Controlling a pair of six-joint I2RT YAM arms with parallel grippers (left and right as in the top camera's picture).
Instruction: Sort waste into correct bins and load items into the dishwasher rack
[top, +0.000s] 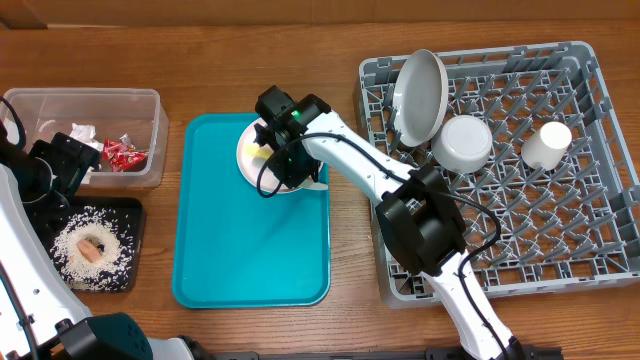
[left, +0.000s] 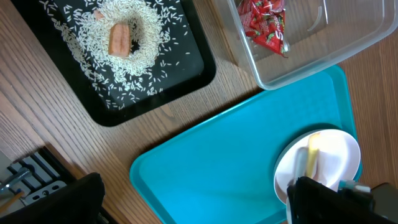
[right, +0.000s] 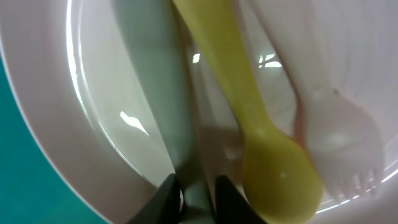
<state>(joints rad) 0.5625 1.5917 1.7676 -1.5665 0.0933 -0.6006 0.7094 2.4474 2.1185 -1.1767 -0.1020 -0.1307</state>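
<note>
Grey utensil (right: 155, 93): on pinkish-white plate (right: 53, 130), teal tray's (top: 250, 250) far right corner, long axis running away from the jaws. Right gripper (right: 198, 191): nearer, jaws nearly closed, pinching its handle. Left gripper (top: 64, 162): spread wide, empty.

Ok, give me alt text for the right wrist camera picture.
Close-up of the right fingers pinching a grey-green utensil on a pale plate, beside a yellow spoon and a pale fork. A teal tray shows at left.
</note>
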